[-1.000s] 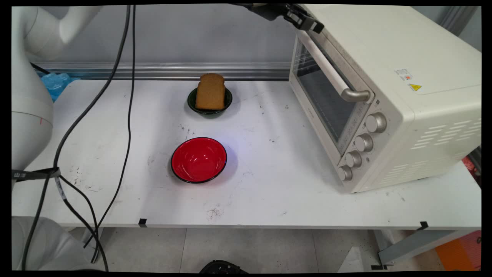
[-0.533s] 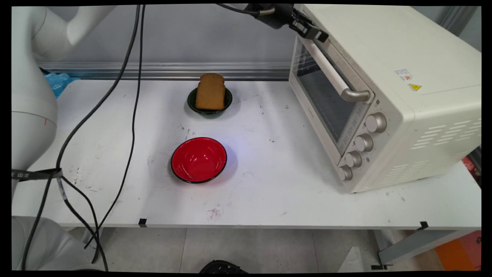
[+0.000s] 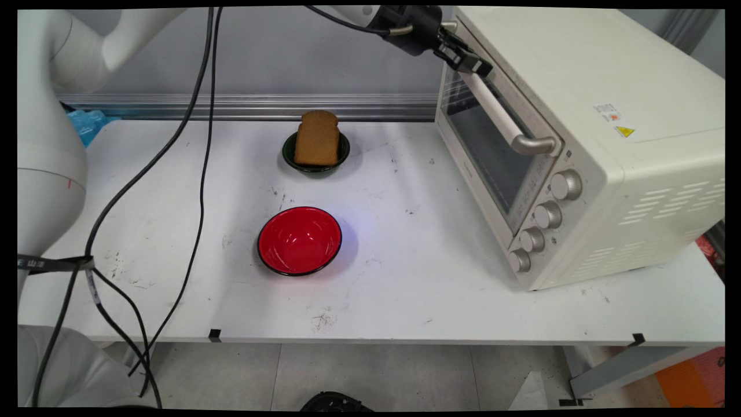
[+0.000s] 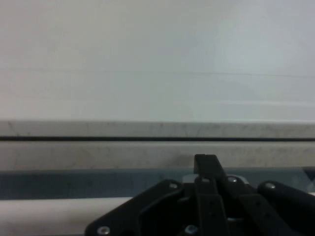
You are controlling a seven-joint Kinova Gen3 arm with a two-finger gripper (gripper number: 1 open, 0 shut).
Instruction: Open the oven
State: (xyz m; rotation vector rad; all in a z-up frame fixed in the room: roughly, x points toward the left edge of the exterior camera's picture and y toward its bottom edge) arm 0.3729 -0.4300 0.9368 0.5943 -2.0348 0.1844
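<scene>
A cream toaster oven stands on the right of the table, its glass door showing only a thin dark seam along its top. My gripper is at the door's upper far corner, shut, with its fingertips against the far end of the pale bar handle. In the hand view the shut fingertips stand before the door's top edge, and the handle lies low on the left. I cannot tell whether anything is pinched between the fingers.
A slice of brown toast leans in a dark green bowl at the table's back middle. An empty red bowl sits nearer the front. Black cables hang over the left side. The oven's knobs face front.
The gripper has come down and slightly right from the picture's top edge, onto the far end of the oven door handle. The bowls and toast have not moved.
</scene>
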